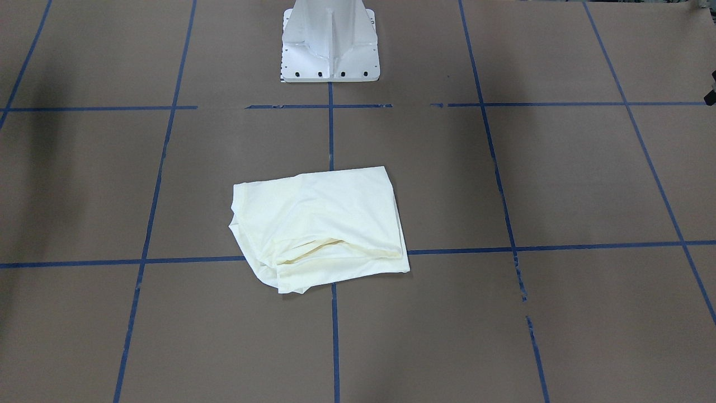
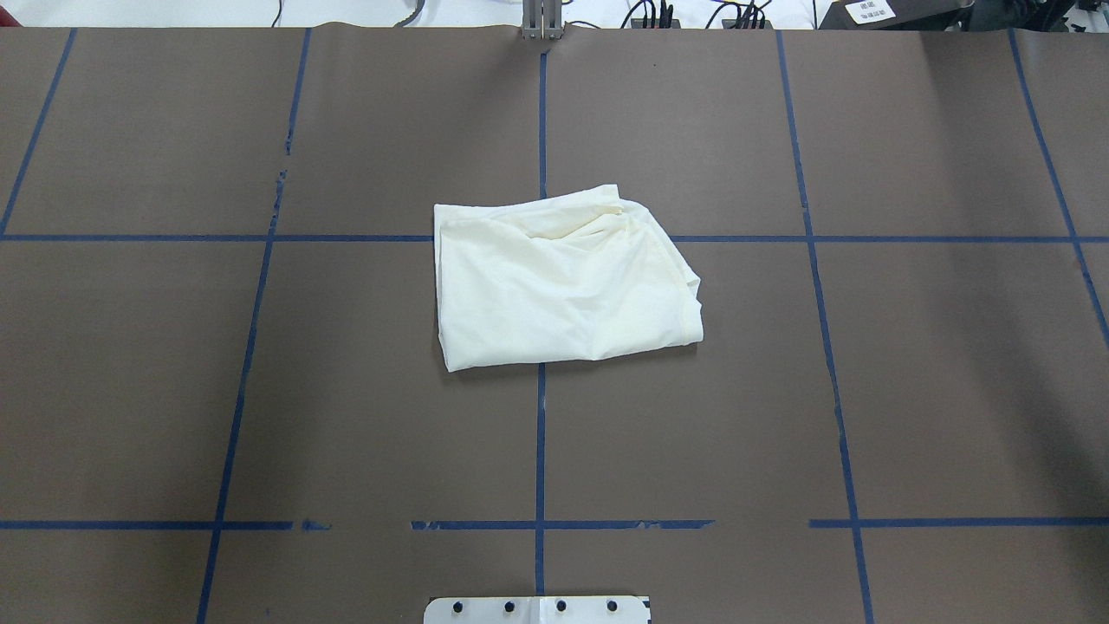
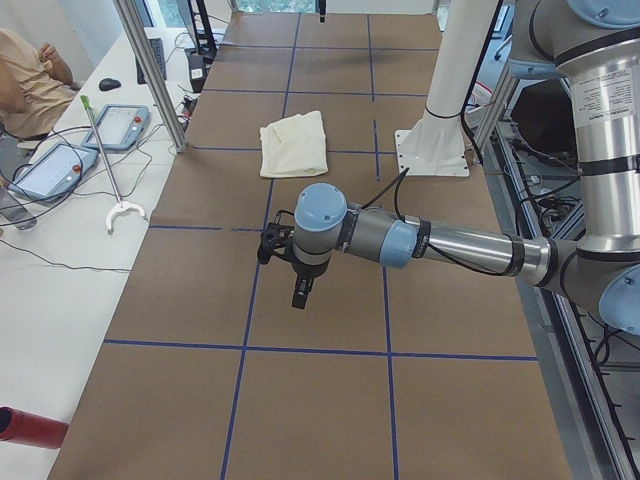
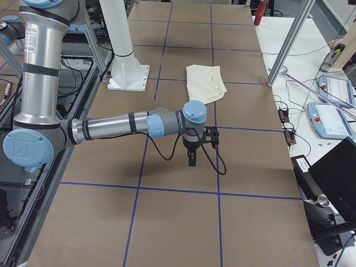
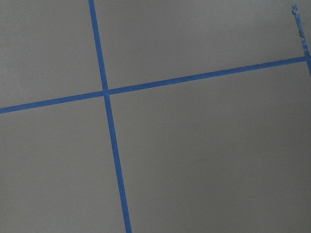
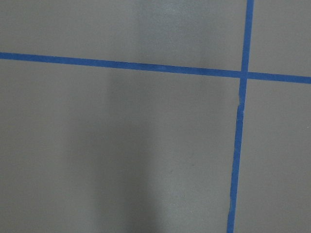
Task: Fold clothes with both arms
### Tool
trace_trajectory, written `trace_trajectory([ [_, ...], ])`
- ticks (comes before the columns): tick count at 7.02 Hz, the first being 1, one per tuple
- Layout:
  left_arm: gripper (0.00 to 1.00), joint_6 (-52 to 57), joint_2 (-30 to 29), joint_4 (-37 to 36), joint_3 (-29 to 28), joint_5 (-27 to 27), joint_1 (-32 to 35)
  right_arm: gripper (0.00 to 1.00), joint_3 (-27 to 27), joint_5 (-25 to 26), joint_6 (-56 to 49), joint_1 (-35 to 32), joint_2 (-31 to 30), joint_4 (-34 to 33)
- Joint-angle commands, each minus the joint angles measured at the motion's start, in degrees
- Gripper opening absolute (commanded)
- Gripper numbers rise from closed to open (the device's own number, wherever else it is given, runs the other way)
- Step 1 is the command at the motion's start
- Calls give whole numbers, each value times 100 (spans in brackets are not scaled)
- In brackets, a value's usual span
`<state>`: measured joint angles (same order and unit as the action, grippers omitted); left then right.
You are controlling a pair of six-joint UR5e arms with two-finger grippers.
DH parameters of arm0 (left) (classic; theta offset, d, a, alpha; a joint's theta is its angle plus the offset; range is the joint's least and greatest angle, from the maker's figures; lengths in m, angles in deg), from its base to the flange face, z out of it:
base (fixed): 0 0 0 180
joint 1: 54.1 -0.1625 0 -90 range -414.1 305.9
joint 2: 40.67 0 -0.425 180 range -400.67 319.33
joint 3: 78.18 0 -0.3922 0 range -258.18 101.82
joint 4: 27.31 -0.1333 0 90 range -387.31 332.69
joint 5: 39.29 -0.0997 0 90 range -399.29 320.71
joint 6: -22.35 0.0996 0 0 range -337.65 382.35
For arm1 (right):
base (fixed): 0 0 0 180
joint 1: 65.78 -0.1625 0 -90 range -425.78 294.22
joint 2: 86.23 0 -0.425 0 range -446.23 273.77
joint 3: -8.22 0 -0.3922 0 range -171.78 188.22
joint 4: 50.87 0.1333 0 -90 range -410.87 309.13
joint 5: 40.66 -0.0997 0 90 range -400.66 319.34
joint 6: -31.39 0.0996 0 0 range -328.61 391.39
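Item, left end: left arm [image 3: 440,245], silver-grey tube with light-blue joint caps, stretched out level over the brown table [image 2: 130,390]. Its left gripper [image 3: 302,293] points straight down above bare surface, well apart from the garment. Whether the fingers are spread or pressed together cannot be told from the side view, and its wrist camera shows only table and a crossing of blue tape lines [image 5: 105,92]. Item, centre: one cream shirt [image 2: 563,277], folded to a rough rectangle and lying flat across a tape crossing in front of the white pedestal [image 1: 330,42]. Nothing touches it. The layered, slightly gaping edges face the operators' side (best seen from the front-facing camera), and a stitched hem runs along the side toward the robot's right. Item, right end: right arm [image 4: 111,127], same build, also held out level. Its right gripper [image 4: 192,158] hangs nose-down over bare table, well apart from the shirt. The state of its fingers cannot be told either, and its wrist camera shows table and tape only.
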<state>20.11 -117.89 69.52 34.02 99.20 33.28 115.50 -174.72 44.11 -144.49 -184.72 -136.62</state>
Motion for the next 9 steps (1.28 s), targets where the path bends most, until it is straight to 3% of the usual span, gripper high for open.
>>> trace_trajectory([
  [1, 100, 31, -38, 29, 3, 46, -10, 100, -180, -14, 38, 5, -22, 129],
  [4, 100, 13, -126, 518, -137, 135, -10, 100, -207, -5, 47, 5, 66, 129],
  [7, 100, 13, -100, 556, -15, 187, -2, 100, -269, 3, 47, 5, 128, 129],
  [9, 100, 13, -100, 556, -111, 143, -10, 100, -707, -32, 20, -4, 119, 365],
])
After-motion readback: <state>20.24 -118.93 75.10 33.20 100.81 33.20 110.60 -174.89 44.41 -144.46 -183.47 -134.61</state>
